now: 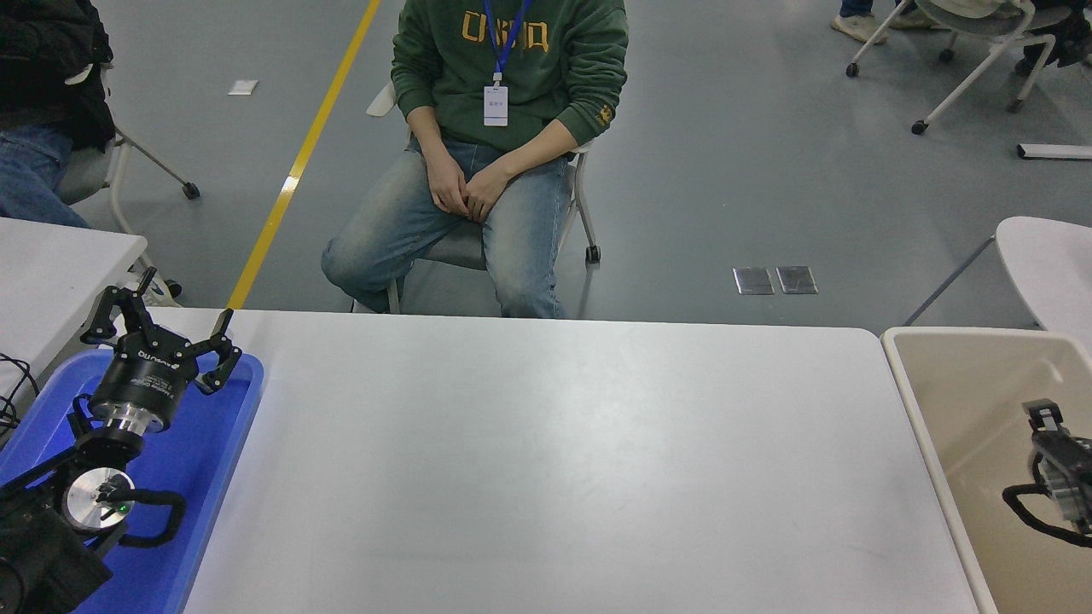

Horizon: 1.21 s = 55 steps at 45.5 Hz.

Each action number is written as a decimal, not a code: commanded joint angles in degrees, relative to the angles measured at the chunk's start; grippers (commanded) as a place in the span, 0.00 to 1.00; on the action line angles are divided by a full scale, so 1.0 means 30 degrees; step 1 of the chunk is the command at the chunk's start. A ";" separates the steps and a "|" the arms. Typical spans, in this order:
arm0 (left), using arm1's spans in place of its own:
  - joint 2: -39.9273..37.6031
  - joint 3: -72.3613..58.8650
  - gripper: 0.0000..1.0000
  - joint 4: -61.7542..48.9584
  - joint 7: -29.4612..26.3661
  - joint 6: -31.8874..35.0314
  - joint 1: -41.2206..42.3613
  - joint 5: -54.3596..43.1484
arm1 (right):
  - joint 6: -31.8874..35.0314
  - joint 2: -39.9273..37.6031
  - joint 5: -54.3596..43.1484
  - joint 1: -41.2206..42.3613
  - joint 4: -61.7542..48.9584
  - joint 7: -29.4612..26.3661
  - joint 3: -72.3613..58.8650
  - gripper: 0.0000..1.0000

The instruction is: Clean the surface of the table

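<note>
In the head view, your left gripper [162, 328] is parked at the lower left, hanging over the blue plastic tray [209, 452] with its fingers spread wide and nothing between them. The tray sits directly under and behind that gripper, along the left end of the table surface [546, 460].

The table surface stretches away to the right of your left gripper, a broad white top with rounded corners. It fills the space between your two arms and shows only faint scuffs and a soft sheen.

Your right gripper [1048, 426] comes in at the right edge, over the inside of the beige bin [917, 409]. Only part of it shows, cut off by the picture's edge, so you cannot tell whether it is spread or closed, or whether it carries anything. The bin's near wall stands just left of that gripper, right against the table's right end.

Beyond the table's far edge, well ahead of both grippers, a person in a green hoodie [512, 60] sits on a chair, turned slightly aside, hands [461, 183] clasped on the lap. A smaller white table [51, 264] lies just behind your left gripper, at the left edge.
</note>
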 commanded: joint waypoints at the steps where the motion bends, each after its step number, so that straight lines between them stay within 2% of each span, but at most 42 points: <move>1: 0.0000 -0.0001 1.00 0.0000 0.0001 0.0000 0.0000 0.0000 | 0.0031 -0.2679 0.0099 -0.0212 0.5941 0.0097 0.5734 1.00; 9: 0.0000 -0.0001 1.00 0.0000 0.0001 0.0000 0.0000 0.0000 | 0.0060 -0.3208 0.0099 -0.0710 0.9546 0.0331 0.9544 1.00; 15: 0.0000 -0.0001 1.00 0.0000 0.0001 0.0000 0.0000 0.0000 | 0.0090 -0.2537 0.0099 -0.1471 1.1424 0.0916 1.1918 1.00; 37: 0.0000 -0.0001 1.00 0.0000 0.0001 0.0000 0.0000 0.0000 | 0.0615 0.5607 0.0099 -0.3845 1.1426 0.6541 1.6900 1.00; 48: 0.0000 -0.0001 1.00 0.0000 0.0001 0.0000 0.0000 0.0000 | 0.1525 0.7777 0.0099 -0.4548 1.1455 0.7801 1.8220 1.00; 55: 0.0000 -0.0001 1.00 0.0000 0.0001 0.0000 0.0000 0.0000 | 0.1613 0.8071 0.0099 -0.4929 1.1484 0.8739 1.8338 1.00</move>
